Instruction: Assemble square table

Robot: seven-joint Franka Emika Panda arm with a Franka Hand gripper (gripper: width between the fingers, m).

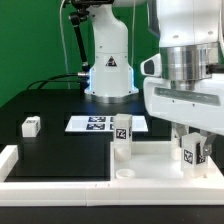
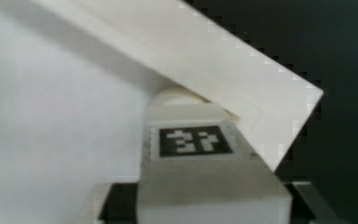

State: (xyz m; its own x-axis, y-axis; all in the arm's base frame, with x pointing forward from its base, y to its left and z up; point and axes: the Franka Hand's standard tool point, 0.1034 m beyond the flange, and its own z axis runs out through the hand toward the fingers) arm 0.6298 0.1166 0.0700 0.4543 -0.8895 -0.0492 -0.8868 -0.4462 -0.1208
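The square table's white slab (image 1: 152,158) lies at the front on the exterior view's right. One tagged white leg (image 1: 122,130) stands upright at its far left corner. My gripper (image 1: 190,158) hangs low over the slab's right end, shut on a second tagged leg (image 1: 188,152). In the wrist view that leg (image 2: 197,140) sits between my dark fingers (image 2: 126,200), both pressed against its sides, with my gripper (image 2: 208,205) centred on it. A corner of the slab (image 2: 105,90) fills the picture beyond the leg. A third leg block (image 1: 31,125) lies alone on the black table at the left.
The marker board (image 1: 100,123) lies flat behind the slab. The arm's white base (image 1: 108,70) stands at the back, with cables trailing off it to the left. A long white border rail (image 1: 50,185) runs along the front and left edges.
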